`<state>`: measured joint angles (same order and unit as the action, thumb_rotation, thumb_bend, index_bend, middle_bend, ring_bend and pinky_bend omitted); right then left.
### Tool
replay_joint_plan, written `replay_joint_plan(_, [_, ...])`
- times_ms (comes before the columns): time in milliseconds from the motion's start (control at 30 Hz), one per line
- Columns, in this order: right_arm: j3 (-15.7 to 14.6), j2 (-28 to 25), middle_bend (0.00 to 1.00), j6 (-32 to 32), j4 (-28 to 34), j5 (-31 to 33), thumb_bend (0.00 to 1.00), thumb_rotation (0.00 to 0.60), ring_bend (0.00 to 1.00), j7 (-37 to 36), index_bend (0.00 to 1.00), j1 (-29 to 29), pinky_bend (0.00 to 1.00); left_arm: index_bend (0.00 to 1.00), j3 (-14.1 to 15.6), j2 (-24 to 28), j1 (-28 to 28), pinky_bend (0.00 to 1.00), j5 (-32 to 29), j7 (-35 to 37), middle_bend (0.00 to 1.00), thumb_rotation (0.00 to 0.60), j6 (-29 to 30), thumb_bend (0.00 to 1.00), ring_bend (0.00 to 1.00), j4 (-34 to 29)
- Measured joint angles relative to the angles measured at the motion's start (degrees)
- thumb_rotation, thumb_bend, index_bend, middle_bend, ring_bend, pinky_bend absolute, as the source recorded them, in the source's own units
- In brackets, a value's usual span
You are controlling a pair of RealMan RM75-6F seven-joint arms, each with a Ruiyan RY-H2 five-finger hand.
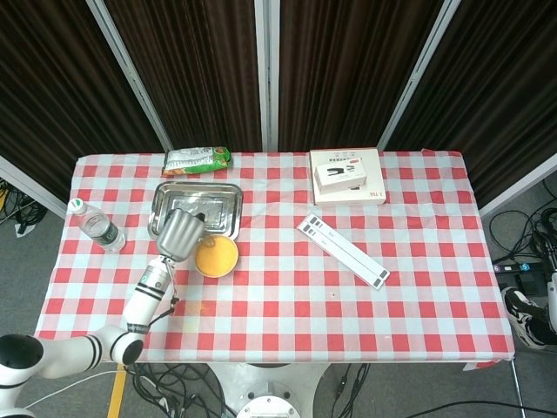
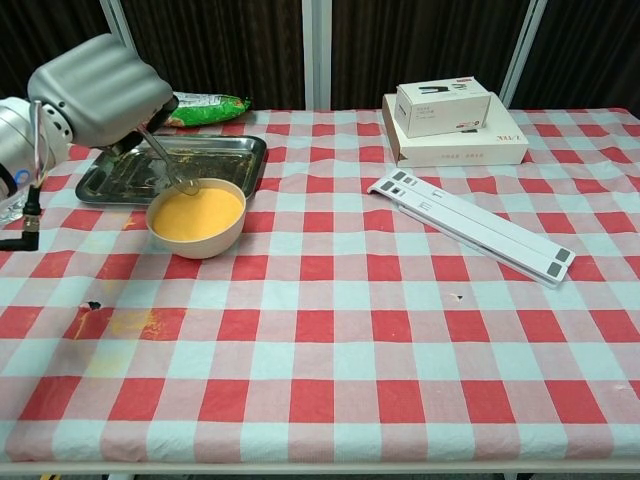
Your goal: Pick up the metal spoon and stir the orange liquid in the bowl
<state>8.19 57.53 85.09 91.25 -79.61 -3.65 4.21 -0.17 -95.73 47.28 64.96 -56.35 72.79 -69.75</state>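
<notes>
The left robot hand (image 2: pixel 100 88) is up above the desk (image 2: pixel 400 330), and it holds the metal spoon (image 2: pixel 168 163) by its handle. The spoon slants down from the robot hand, and its tip sits at the back edge of the bowl (image 2: pixel 197 218). The bowl is pale yellow and is full of orange liquid (image 2: pixel 197 211). Just behind the bowl lies a shiny metal tray (image 2: pixel 215 157), and the robot hand hangs over part of it. Behind the tray, near the back edge of the desk, is a green snack bag (image 2: pixel 205 106). A water bottle (image 1: pixel 94 225) stands on the left side of the desk. The desk has a red and white checked cloth, with a small orange stain (image 2: pixel 125 322) in front of the bowl. In the middle lies a long white flat thing (image 2: pixel 472 227). Behind it is a big white box (image 2: pixel 460 145) with a small white box (image 2: pixel 442 107) on top. The right robot hand is not in either view.
</notes>
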Motion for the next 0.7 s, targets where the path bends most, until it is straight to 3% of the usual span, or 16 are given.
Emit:
replay_joint_plan(400, [-0.1,0.4,0.16,-0.5,-0.2,0.2,0.05,0.6,0.01,-0.1,0.07,0.0,0.09,0.67,3.0,-3.9,-3.4,1.0,6.8,-4.3,1.0,0.6,1.1,0.44,0.98,5.6])
replay_joint_plan(700, [-0.2,0.4,0.16,-0.4,-0.4,0.4,0.05,0.6,0.01,-0.5,0.07,-0.3,0.09,0.67,1.9,-5.5,-5.3,1.0,7.9,-2.3,1.0,0.6,-0.5,0.44,0.98,4.3])
